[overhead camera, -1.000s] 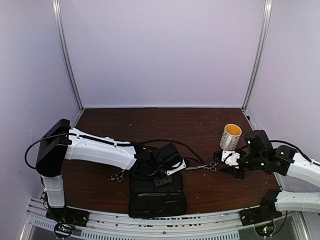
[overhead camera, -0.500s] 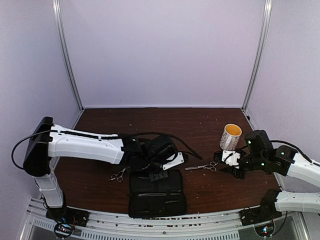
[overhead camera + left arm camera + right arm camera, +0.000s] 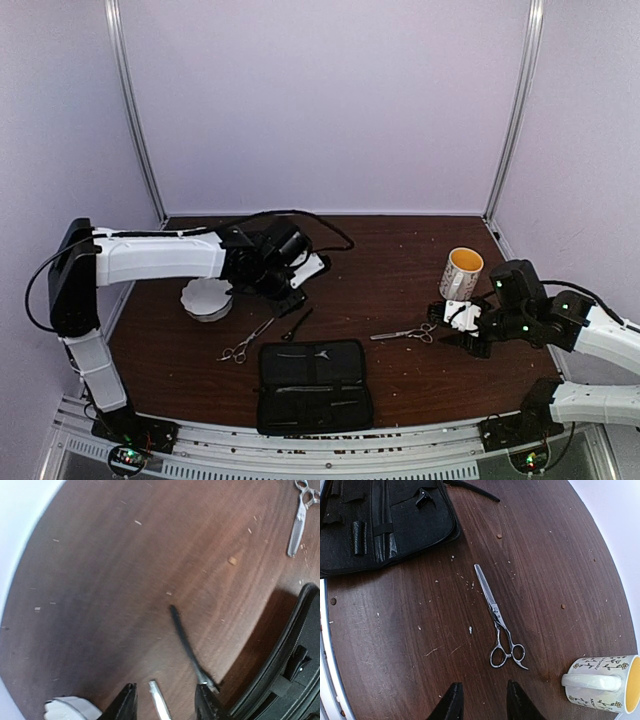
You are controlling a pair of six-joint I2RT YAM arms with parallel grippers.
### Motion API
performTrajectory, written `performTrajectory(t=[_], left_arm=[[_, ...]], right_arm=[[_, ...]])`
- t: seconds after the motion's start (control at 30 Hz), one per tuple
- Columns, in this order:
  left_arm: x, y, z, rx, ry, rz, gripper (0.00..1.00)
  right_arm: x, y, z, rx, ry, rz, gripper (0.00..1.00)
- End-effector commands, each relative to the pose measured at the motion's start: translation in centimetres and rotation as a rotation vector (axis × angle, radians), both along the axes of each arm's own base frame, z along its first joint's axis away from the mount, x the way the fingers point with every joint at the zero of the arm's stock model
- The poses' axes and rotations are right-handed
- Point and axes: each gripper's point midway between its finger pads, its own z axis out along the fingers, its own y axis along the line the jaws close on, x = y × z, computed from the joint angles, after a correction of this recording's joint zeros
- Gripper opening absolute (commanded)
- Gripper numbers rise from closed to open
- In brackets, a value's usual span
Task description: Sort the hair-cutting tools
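one scissors (image 3: 246, 342) lies left of the case (image 3: 268, 405), another scissors (image 3: 405, 333) right.

Scissors (image 3: 497, 618) between case (image 3: 385, 525) — mug (image 3: 600, 682)

Both arms are smooth white shells joined by black housings. The left arm (image 3: 160, 258) has a boxy black shoulder block and a thin black cable (image 3: 280, 212) looping off its wrist. The right arm (image 3: 600, 340) shows small green lights. The left hand (image 3: 166, 706) and right hand (image 3: 483, 702) have matte black fingers. The bases at the near edge of the desk (image 3: 390, 255) glow red and green.
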Motion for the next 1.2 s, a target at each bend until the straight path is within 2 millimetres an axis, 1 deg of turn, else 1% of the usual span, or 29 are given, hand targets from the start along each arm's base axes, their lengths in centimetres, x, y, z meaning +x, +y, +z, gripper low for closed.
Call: performTrajectory(t=[0.0, 0.1, 0.23, 0.33, 0.43, 0.53, 0.67, 0.77, 1.0, 1.13, 1.17], left_arm=[[-0.5, -0.8, -2.8, 0.003, 0.125, 0.022, 0.40], [-0.4, -1.3, -3.8, 0.009, 0.152, 0.027, 0.34], [-0.2, -1.6, -5.5, 0.040, 0.191, 0.043, 0.31], [0.1, -1.9, -6.3, 0.059, 0.207, 0.050, 0.27], [0.5, -1.9, -6.9, 0.072, 0.205, 0.065, 0.25], [1.1, -1.4, -7.5, 0.100, 0.206, 0.104, 0.23], [1.3, -1.2, -8.3, 0.101, 0.227, 0.122, 0.21], [1.2, -1.4, -8.8, 0.097, 0.251, 0.118, 0.17], [0.9, -1.7, -9.9, 0.093, 0.290, 0.114, 0.15], [0.7, -1.7, -10.2, 0.095, 0.298, 0.115, 0.15], [0.8, -1.7, -10.2, 0.095, 0.299, 0.116, 0.17]], right_arm=[[0.2, -0.3, 0.0, 0.000, -0.002, -0.019, 0.31], [0.3, -0.4, 0.0, 0.001, -0.006, -0.025, 0.31], [0.4, -0.5, 0.0, -0.001, -0.008, -0.027, 0.31], [0.4, -0.5, 0.0, 0.000, -0.011, -0.027, 0.31], [0.4, -0.5, 0.1, 0.002, -0.013, -0.028, 0.31], [0.3, -0.5, 0.0, 0.000, -0.012, -0.026, 0.31], [0.3, -0.5, 0.0, -0.001, -0.011, -0.025, 0.31], [0.3, -0.5, 0.0, -0.003, -0.009, -0.025, 0.31], [0.3, -0.5, -0.1, -0.004, -0.007, -0.024, 0.31], [0.4, -0.5, -0.1, -0.007, -0.007, -0.025, 0.31], [0.3, -0.5, -0.2, -0.008, -0.006, -0.025, 0.31]])
